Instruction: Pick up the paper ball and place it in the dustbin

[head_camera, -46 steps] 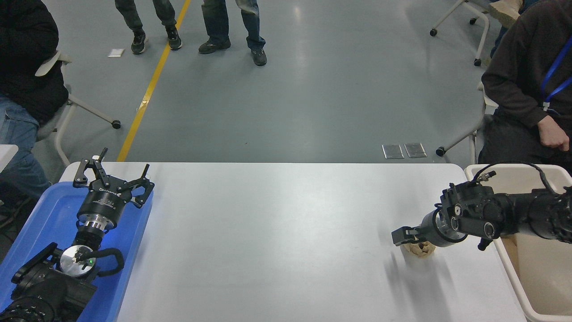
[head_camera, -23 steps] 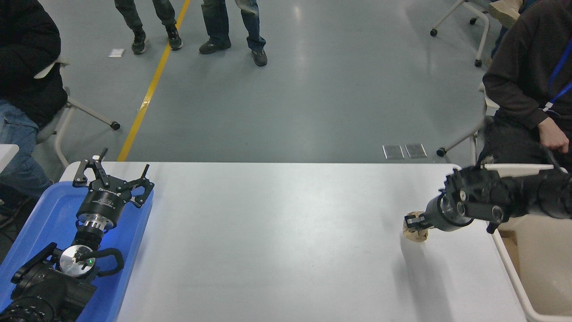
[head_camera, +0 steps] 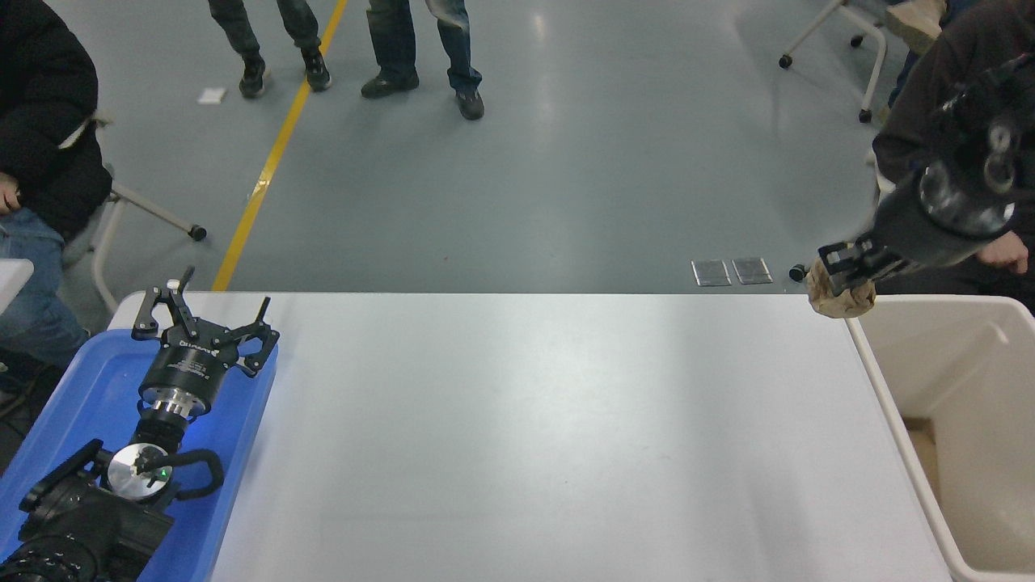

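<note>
My right gripper (head_camera: 841,275) is shut on the tan-brown paper ball (head_camera: 841,297) and holds it high above the table, close to the camera, at the upper right. The ball hangs over the table's far right corner, just left of the rim of the cream-beige dustbin (head_camera: 889,404), which stands off the table's right edge. My left gripper (head_camera: 202,319) is open and parked over the blue tray at the lower left.
The shallow blue tray (head_camera: 81,404) lies at the table's left edge. A person in a dark top sits at the far right behind the dustbin, a hand (head_camera: 1007,250) near my right arm. Another person sits at the far left. Two people stand beyond.
My right gripper has lifted the paper ball off the table and carried it up and to the right, toward the dustbin. The left arm has not moved.
</note>
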### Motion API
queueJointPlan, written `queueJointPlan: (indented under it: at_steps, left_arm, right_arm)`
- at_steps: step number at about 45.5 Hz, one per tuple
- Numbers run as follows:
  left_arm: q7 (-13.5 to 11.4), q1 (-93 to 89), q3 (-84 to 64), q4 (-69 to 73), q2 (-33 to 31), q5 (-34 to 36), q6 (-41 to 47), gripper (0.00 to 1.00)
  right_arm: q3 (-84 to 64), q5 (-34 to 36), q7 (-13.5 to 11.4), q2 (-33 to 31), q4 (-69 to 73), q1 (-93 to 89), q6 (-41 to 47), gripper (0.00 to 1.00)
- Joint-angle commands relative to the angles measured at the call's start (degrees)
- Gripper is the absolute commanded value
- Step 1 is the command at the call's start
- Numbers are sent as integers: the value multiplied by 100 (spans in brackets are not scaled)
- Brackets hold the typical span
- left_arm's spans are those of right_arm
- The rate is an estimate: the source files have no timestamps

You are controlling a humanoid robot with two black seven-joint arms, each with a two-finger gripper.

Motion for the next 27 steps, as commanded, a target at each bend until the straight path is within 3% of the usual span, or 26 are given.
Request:
queueJointPlan:
  at_steps: [1,13,27]
  left_arm:
    - [0,0,0,2,0,0,0,99]
    - [-9,0,0,2,0,0,0,99]
    - [-9,9,-9,2,0,-9,0,99]
  right_arm:
    - [-209,41,119,19,291,879,485,0]
    - [-587,-73,102,-165,-51,564,379,0]
    - [-948,-1303,111,-1465,-1931,-1580,-1035,0]
